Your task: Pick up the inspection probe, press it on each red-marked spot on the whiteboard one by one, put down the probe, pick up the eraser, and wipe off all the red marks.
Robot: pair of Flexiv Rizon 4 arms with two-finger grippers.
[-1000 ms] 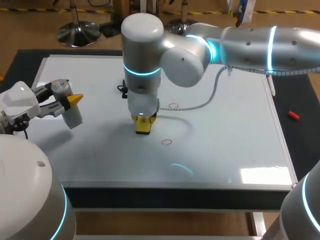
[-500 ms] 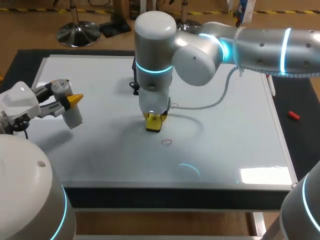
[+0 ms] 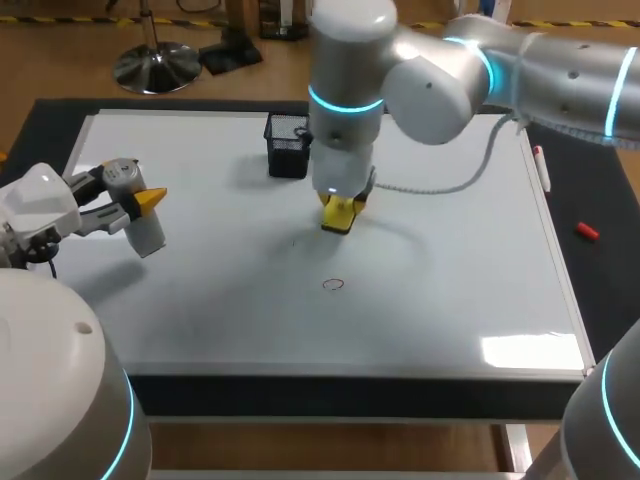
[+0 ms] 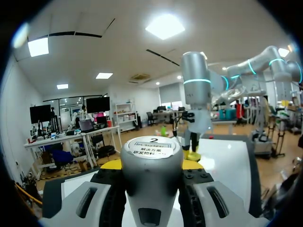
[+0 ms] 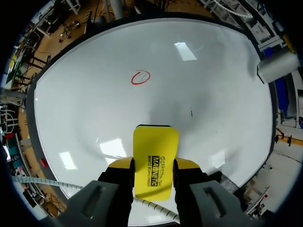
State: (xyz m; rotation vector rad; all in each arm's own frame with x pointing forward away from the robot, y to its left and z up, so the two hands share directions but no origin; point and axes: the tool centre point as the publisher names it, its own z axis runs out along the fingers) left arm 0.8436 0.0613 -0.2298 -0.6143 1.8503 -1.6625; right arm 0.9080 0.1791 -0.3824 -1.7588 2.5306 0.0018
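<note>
Head view: my right gripper (image 3: 342, 206), clamped on the yellow eraser (image 3: 337, 218), had swept toward one o'clock across the whiteboard (image 3: 480, 280) — a red circle (image 3: 333, 285) remained at its six o'clock. Left wrist: left gripper (image 4: 151, 164) closed around the inspection probe (image 4: 151, 150). Right wrist: that circle lay ahead of the eraser, unwiped.

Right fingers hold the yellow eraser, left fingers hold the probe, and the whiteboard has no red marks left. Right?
No: at least one red circle is on the whiteboard, as the right wrist view shows. The right fingers hold the yellow eraser, the left fingers the probe.
</note>
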